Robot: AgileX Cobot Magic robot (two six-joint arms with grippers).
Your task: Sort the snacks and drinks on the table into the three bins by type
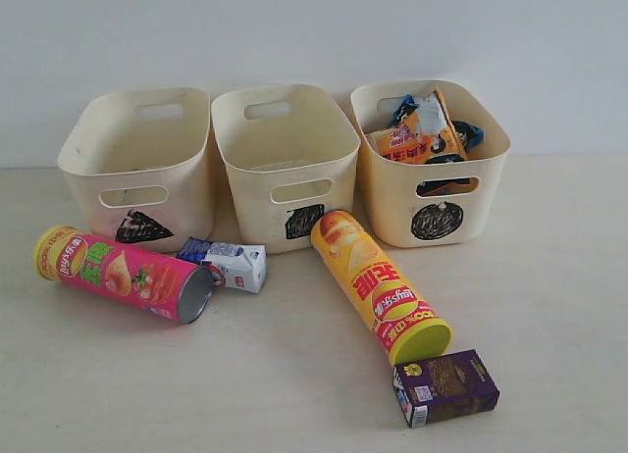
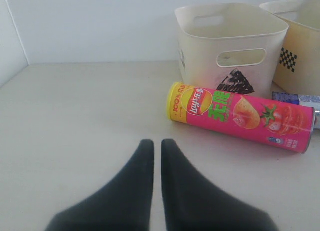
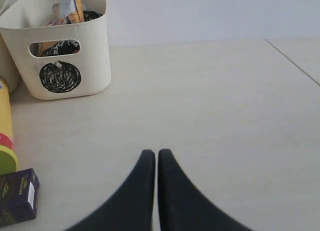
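Note:
Three cream bins stand in a row at the back: triangle bin (image 1: 137, 159), square bin (image 1: 285, 159), circle bin (image 1: 432, 169). The circle bin holds the orange-white bag (image 1: 417, 134) and blue bag (image 1: 469, 134). On the table (image 1: 294, 375) lie the pink chip tube (image 1: 123, 274), blue-white carton (image 1: 231, 264), yellow-red tube (image 1: 378, 284) and purple carton (image 1: 446, 387). My left gripper (image 2: 153, 143) is shut, empty, short of the pink tube (image 2: 242, 116). My right gripper (image 3: 151, 153) is shut, empty, away from the purple carton (image 3: 17, 197). Neither gripper shows in the exterior view.
A pale wall runs behind the bins. The triangle bin (image 2: 227, 43) and the square bin (image 2: 300, 46) show no contents. The circle bin (image 3: 57, 46) stands far ahead of my right gripper, with bare table between them.

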